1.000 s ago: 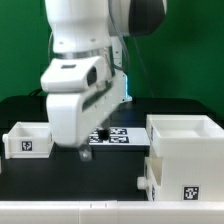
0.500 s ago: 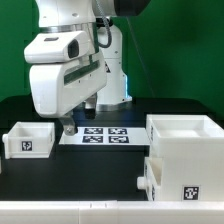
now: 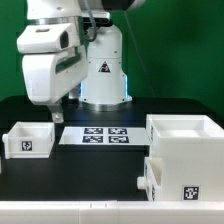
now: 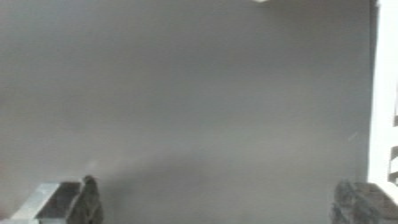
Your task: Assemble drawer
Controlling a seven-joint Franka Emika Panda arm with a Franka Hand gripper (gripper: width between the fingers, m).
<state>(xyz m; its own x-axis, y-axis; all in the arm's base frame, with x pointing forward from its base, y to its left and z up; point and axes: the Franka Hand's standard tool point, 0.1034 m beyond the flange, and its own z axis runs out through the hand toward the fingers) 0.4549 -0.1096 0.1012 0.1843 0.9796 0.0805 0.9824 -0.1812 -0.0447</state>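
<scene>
A small open white drawer box (image 3: pixel 28 140) with a tag on its front sits on the black table at the exterior view's left. A larger white drawer housing (image 3: pixel 186 150) stands at the right, also tagged. My gripper (image 3: pixel 56 114) hangs above the table just behind the small box, between it and the marker board (image 3: pixel 97 136). In the wrist view my gripper (image 4: pixel 217 203) is wide open and empty. Its two dark fingertips (image 4: pixel 68 200) stand far apart over bare grey table, touching nothing.
The robot's white base (image 3: pixel 103 75) stands behind the marker board, with a green backdrop beyond. A white strip (image 4: pixel 391 130) shows at the wrist view's edge; I cannot tell what it is. The table's front edge runs along the bottom of the exterior view.
The arm has swung toward the exterior view's left and risen, off the marker board, to a spot behind the small box. The parts have not moved.
</scene>
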